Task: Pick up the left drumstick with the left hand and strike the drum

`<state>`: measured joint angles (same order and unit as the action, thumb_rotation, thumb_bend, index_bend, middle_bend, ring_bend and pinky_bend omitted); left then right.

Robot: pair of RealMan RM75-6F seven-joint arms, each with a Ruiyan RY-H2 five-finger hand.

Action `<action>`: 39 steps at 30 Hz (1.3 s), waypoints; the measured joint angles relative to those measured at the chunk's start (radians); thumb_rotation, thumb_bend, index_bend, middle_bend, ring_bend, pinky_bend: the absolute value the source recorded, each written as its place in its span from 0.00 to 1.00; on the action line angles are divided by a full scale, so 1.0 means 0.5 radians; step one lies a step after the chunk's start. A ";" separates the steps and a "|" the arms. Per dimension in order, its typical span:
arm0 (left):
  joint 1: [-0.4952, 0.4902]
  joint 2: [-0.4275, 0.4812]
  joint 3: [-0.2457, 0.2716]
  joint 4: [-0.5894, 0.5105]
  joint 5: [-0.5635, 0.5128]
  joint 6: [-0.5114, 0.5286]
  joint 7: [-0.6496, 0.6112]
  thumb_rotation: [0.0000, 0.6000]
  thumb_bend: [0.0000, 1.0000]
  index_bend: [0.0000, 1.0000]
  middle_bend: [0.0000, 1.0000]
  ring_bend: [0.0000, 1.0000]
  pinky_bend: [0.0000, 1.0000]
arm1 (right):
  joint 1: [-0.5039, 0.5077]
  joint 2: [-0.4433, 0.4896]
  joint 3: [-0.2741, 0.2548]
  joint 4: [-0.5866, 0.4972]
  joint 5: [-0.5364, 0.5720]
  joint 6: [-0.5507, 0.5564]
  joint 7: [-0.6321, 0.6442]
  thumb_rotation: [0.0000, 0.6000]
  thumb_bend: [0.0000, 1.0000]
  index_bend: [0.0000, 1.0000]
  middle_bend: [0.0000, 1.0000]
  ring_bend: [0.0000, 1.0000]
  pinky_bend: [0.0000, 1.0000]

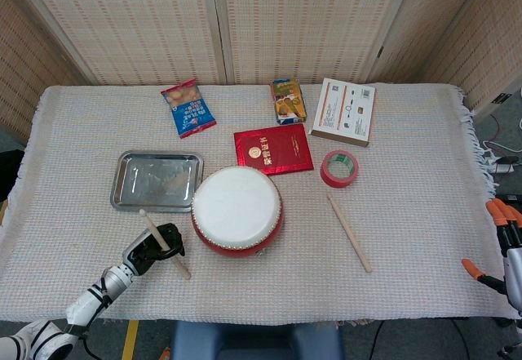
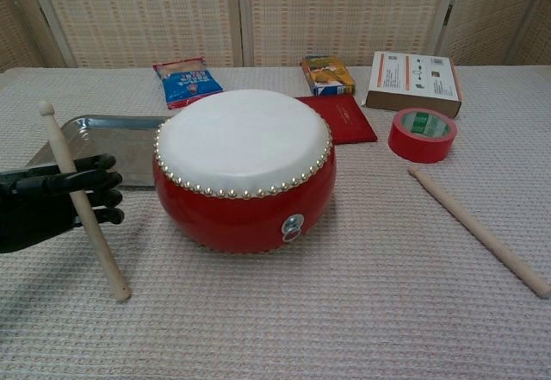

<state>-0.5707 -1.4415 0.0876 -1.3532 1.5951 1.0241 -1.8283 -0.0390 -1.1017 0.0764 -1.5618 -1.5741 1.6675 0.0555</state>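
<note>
**Left hand gripping the left drumstick beside the drum**

In the head view, your left hand (image 1: 157, 246) is wrapping its dark fingers around the left drumstick (image 1: 164, 244), which is slanting across the woven surface (image 1: 424, 213) just left of the red drum (image 1: 237, 211). Behind the hand, a steel tray (image 1: 157, 180) is lying near the drum's left side. The other drumstick (image 1: 349, 232) is resting well to the right of the drum, below a roll of red tape (image 1: 338, 168). Your right hand (image 1: 503, 242) is showing only partly at the right edge — it is open and empty.

In the chest view, the left hand (image 2: 53, 205) is clasping the stick (image 2: 83, 200) near its middle; the stick is tilting, rounded tip up and to the left, lower end down by the cloth. The drum (image 2: 244, 166) is standing just right of the hand — apart from the stick. Farther back, a red booklet (image 2: 343, 120), a blue snack bag (image 2: 187, 80) and a white box (image 2: 414, 81) are lying flat.
</note>
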 measured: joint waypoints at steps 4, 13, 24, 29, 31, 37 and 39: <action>0.016 -0.007 -0.007 -0.051 -0.039 -0.002 0.166 0.66 0.21 0.67 0.71 0.61 0.54 | -0.002 -0.001 -0.002 0.001 -0.010 0.010 0.004 1.00 0.12 0.06 0.05 0.00 0.00; 0.075 -0.042 -0.012 -0.135 -0.090 0.032 0.589 0.65 0.22 0.69 0.74 0.64 0.56 | -0.006 -0.005 -0.007 0.002 -0.031 0.028 -0.002 1.00 0.12 0.07 0.05 0.00 0.00; 0.131 -0.097 -0.010 -0.176 -0.113 0.041 0.880 0.65 0.22 0.70 0.77 0.67 0.57 | -0.013 -0.007 -0.009 -0.002 -0.039 0.045 -0.011 1.00 0.12 0.07 0.05 0.00 0.00; 0.147 -0.114 0.003 -0.157 -0.106 0.039 0.950 0.65 0.22 0.72 0.78 0.68 0.59 | -0.014 -0.010 -0.010 -0.008 -0.045 0.048 -0.023 1.00 0.12 0.07 0.05 0.00 0.00; 0.155 -0.122 0.009 -0.147 -0.104 0.040 0.983 0.65 0.22 0.72 0.80 0.70 0.61 | -0.013 -0.009 -0.010 -0.012 -0.045 0.049 -0.028 1.00 0.12 0.07 0.05 0.00 0.00; 0.179 -0.146 0.023 -0.131 -0.099 0.040 1.021 0.66 0.23 0.73 0.81 0.72 0.63 | -0.012 -0.010 -0.009 -0.022 -0.047 0.047 -0.040 1.00 0.12 0.07 0.05 0.00 0.00; 0.187 -0.154 0.028 -0.125 -0.091 0.047 1.046 0.65 0.23 0.74 0.81 0.72 0.63 | -0.013 -0.010 -0.009 -0.025 -0.048 0.049 -0.045 1.00 0.12 0.07 0.05 0.00 0.00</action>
<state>-0.4773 -1.5183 0.1016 -1.4157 1.5497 1.0475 -1.3056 -0.0453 -1.1068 0.0718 -1.5742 -1.5983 1.6921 0.0329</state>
